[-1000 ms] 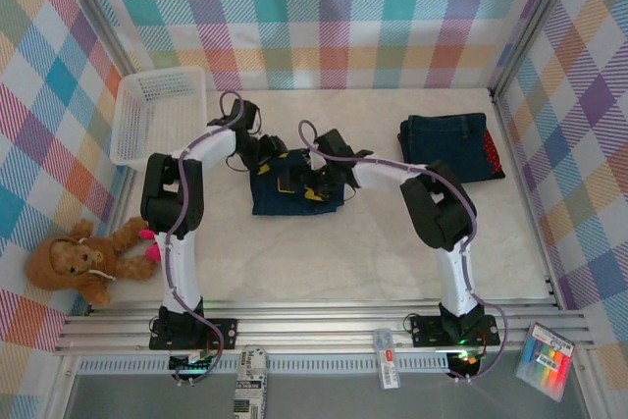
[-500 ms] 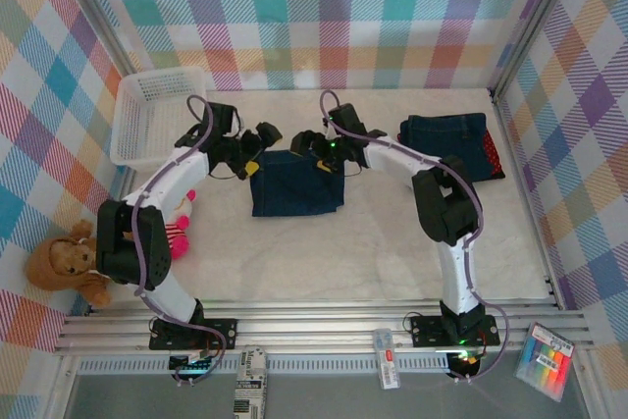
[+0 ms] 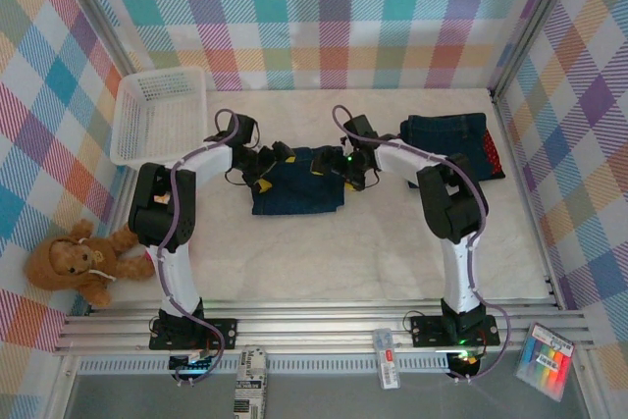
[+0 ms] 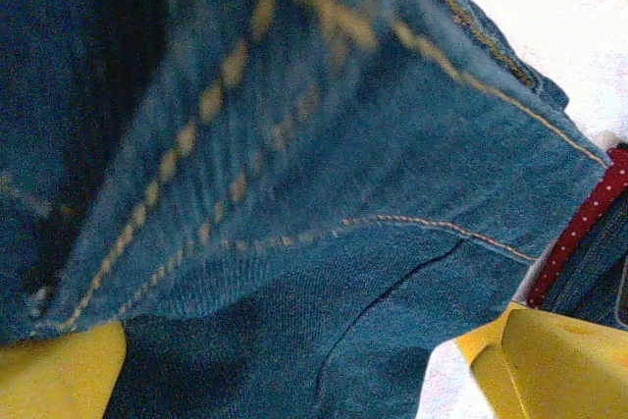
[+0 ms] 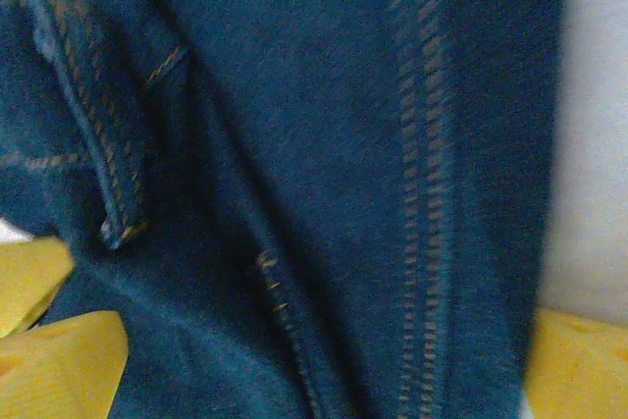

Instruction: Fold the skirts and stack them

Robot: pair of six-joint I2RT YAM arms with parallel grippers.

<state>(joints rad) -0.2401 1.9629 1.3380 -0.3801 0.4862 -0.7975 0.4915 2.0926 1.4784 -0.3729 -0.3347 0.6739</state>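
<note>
A folded dark blue denim skirt (image 3: pixel 294 191) lies flat in the middle of the table. My left gripper (image 3: pixel 269 158) is at its far left corner and my right gripper (image 3: pixel 335 161) at its far right corner. Both stand open, low over the cloth. In the left wrist view the denim skirt (image 4: pixel 294 193) runs between the wide-apart yellow fingertips (image 4: pixel 59 375), and a red dotted skirt (image 4: pixel 587 223) shows at the right edge. In the right wrist view the denim skirt (image 5: pixel 324 164) spans the gap between the yellow fingertips (image 5: pixel 54 345). Another folded denim skirt (image 3: pixel 446 142) sits at the back right on the red dotted skirt (image 3: pixel 494 156).
A white mesh basket (image 3: pixel 157 113) stands at the back left corner of the table (image 3: pixel 294 262). A brown teddy bear (image 3: pixel 74 262) lies off the left edge. Plaid walls close in the back and both sides.
The right gripper moved outward to the far right corner of the skirt. The left gripper's jaws opened wider. The skirt lies folded as before.
</note>
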